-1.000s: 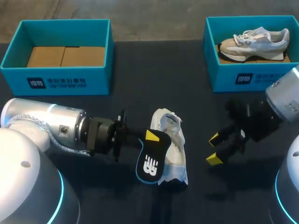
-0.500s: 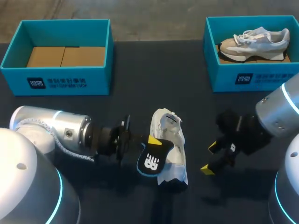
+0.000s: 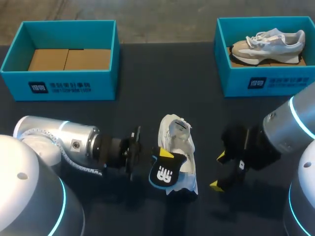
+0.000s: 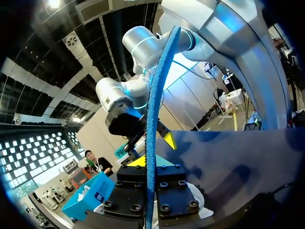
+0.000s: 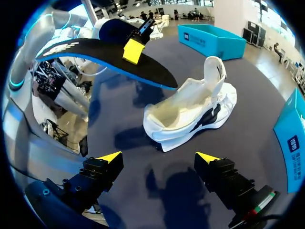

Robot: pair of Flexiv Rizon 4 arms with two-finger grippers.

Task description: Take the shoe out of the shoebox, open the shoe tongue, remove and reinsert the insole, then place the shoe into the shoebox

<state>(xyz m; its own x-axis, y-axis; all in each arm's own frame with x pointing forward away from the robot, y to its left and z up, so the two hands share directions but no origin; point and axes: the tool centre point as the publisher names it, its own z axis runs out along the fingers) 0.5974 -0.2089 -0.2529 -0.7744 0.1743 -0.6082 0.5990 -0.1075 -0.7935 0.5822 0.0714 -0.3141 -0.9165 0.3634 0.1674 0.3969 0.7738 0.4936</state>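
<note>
Centrally, white shoe (image 3: 179, 135) on the dark table (image 3: 162, 73)

A wide desk (image 3: 162, 73) with a dark, almost black matte top fills the head view from side to side, its far edge running straight across. The light on it is even, leaving only soft, blurred shadows. From the right wrist view the desk (image 5: 267, 95) has a dull grey-violet sheen with darker shadow patches. From the left wrist view its top (image 4: 238, 157) looks deep blue and blotchy.
</note>
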